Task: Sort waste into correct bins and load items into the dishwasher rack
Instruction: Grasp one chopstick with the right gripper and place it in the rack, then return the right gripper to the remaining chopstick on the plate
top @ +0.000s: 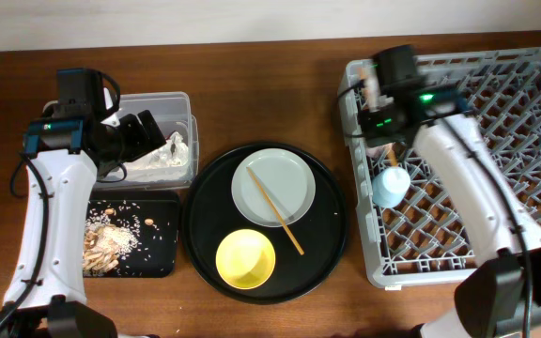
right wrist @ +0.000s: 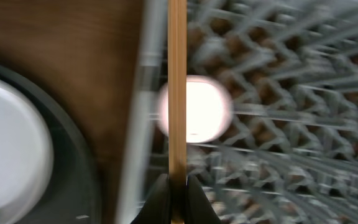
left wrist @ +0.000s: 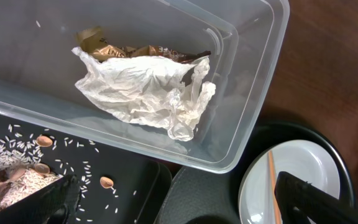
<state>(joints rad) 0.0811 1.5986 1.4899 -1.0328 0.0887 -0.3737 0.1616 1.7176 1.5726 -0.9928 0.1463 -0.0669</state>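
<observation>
Overhead, the light is bright and even, falling from above. The round tray (top: pixel 332 216) carries a soft sheen and shadows around it are short and faint. The left wrist view is sharp, with pale glare on the tub (left wrist: pixel 257 81) wall above the tray. The right wrist view is motion-blurred. Right of the tray the rack (right wrist: pixel 291 124) streaks and a cup (right wrist: pixel 207 111) burns out white. Only the chopstick (right wrist: pixel 177 81) is crisp.
</observation>
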